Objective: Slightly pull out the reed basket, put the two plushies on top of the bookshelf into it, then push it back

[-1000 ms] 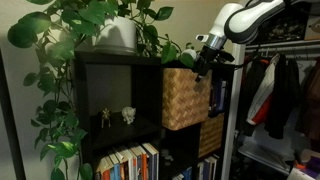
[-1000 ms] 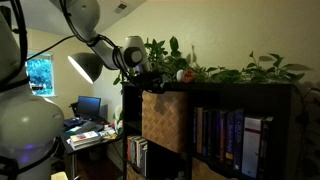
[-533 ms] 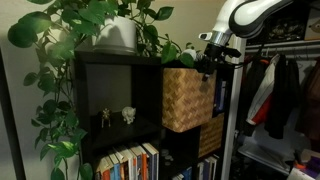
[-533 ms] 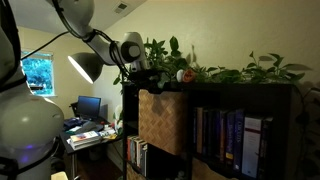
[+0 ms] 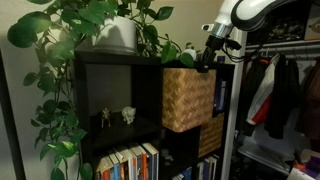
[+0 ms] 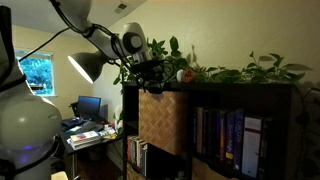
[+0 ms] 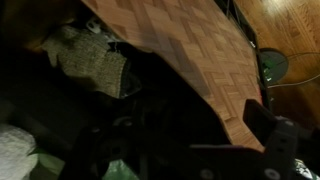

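Observation:
The light tan reed basket (image 5: 186, 98) sticks out a little from the top compartment of the black bookshelf (image 5: 95, 90); both also show in an exterior view, basket (image 6: 163, 121) and shelf (image 6: 240, 95). A whitish plushie with dark patches (image 5: 187, 55) sits on the shelf top among leaves. A reddish-orange plushie (image 6: 184, 75) sits there too. My gripper (image 5: 213, 57) hovers just above the basket's front top edge, beside the plushies; it also shows in an exterior view (image 6: 152, 78). In the wrist view the gripper (image 7: 185, 150) looks open and empty over the woven basket wall (image 7: 190, 50).
A potted trailing plant (image 5: 118, 35) stands on the shelf top. Two pale figurines (image 5: 116, 116) stand in the left compartment. A darker basket (image 5: 210, 135) sits below. A clothes rack (image 5: 285, 95) stands close beside the arm. A lamp (image 6: 85, 66) and a desk (image 6: 90, 130) are nearby.
My gripper has risen from the basket's front top edge to just above it, level with the shelf top. The basket stays pulled out.

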